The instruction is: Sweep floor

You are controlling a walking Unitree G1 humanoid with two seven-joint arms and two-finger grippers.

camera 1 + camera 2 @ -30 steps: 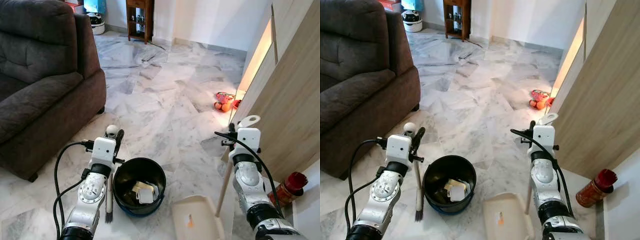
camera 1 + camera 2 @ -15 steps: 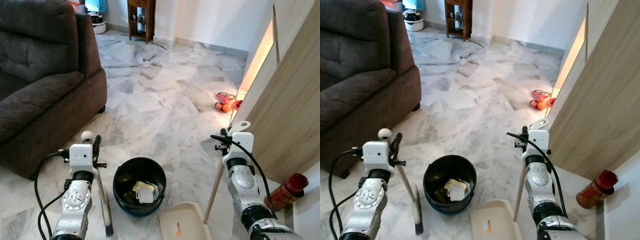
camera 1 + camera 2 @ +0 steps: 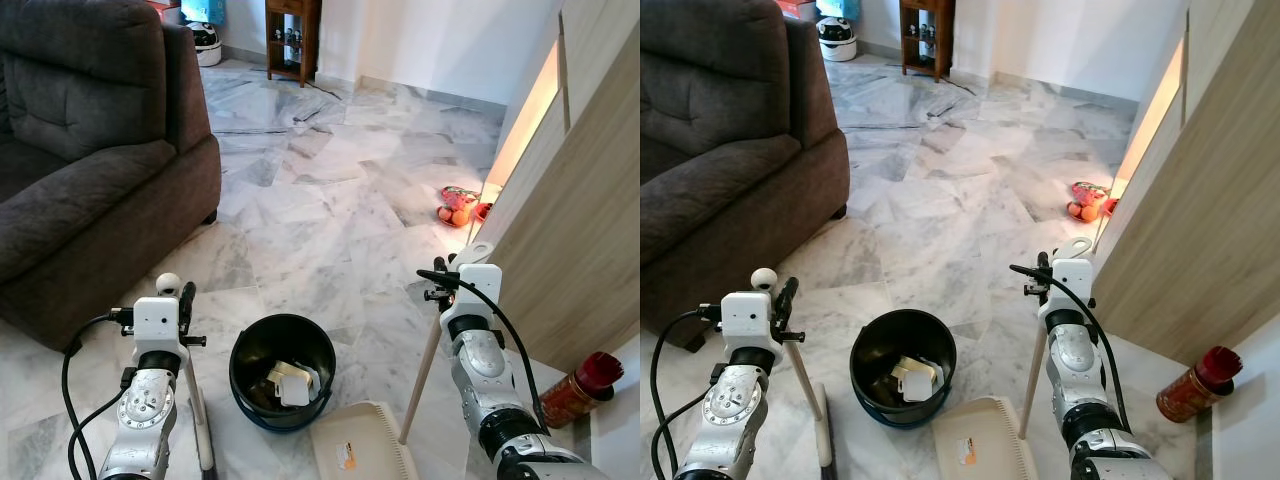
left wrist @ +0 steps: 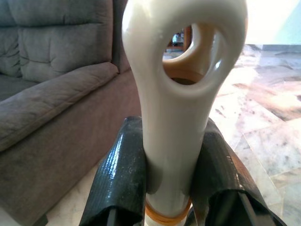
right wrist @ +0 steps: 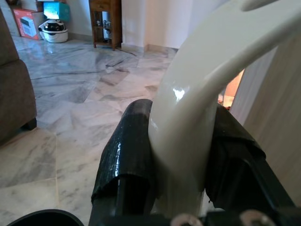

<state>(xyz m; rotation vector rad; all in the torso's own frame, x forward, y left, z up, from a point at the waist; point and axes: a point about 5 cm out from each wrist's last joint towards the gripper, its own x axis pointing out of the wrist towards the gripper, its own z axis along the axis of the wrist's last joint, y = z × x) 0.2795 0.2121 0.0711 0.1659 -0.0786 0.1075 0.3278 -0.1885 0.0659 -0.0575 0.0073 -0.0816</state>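
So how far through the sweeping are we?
Some rubbish already sits in the black bucket. In hand: the left gripper is shut on the broom, the right gripper on the dustpan handle. Nothing lies in the dustpan to be tipped out.

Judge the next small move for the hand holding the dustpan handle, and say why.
Probably keep the dustpan flat on the floor for sweeping. The right hand grips its upright handle, the pan sits on the floor beside the bin with an orange and white sticker on it, and the left hand holds the brush aside.
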